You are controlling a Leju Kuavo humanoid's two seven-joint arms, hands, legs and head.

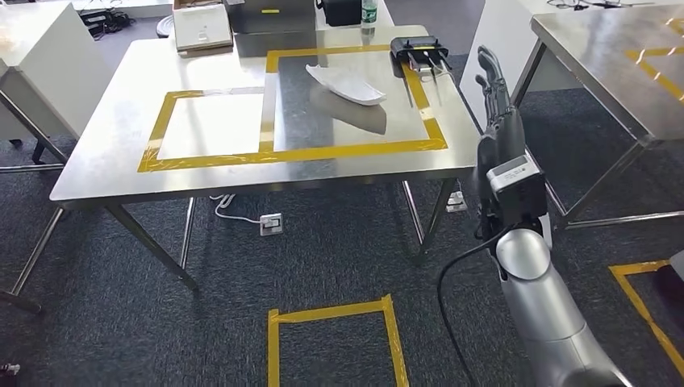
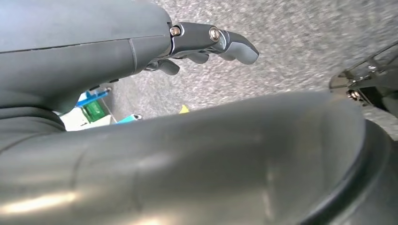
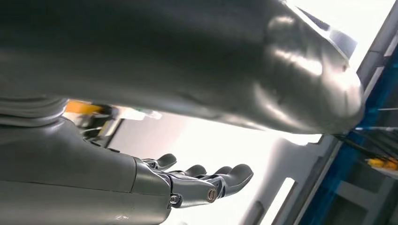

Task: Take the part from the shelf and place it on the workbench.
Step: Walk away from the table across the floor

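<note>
Right hand (image 1: 494, 85) is sticking up beside the right edge of the table (image 1: 105, 153), dark fingers (image 1: 486, 60) extended and slightly apart, holding nothing; silver rounded forearm below it with a black cable looping off the wrist. In the right wrist view the same hand (image 3: 187, 180) is showing smooth grey metal knuckles and fingers lightly curved, spread, empty. Left hand (image 2: 206, 44) is hanging over speckled grey carpet (image 2: 300, 42), matte dark fingers loosely bent and apart, gripping nothing.

The part (image 1: 345, 84), a white, smooth, elongated shell-like piece with a pointed end, is lying on the table, inside the right-hand yellow tape rectangle (image 1: 355, 149), casting a soft reflection on the brushed steel. The table top is shiny stainless sheet on thin angled metal legs. A second taped rectangle to the left is framing a pale, flat white sheet (image 1: 211, 125). A black boxy device (image 1: 418, 50) with thin rods sticking out is sitting at the far right corner of the tape. Grey box (image 1: 270, 16), cardboard tray (image 1: 200, 28) and a bottle (image 1: 369, 14) are sitting along the far edge. A white power strip (image 1: 271, 223) with a white cord is lying on the carpet under the table. Yellow tape square (image 1: 332, 334) is marking the floor in front. Another steel table (image 1: 613, 56) is standing on the right.
</note>
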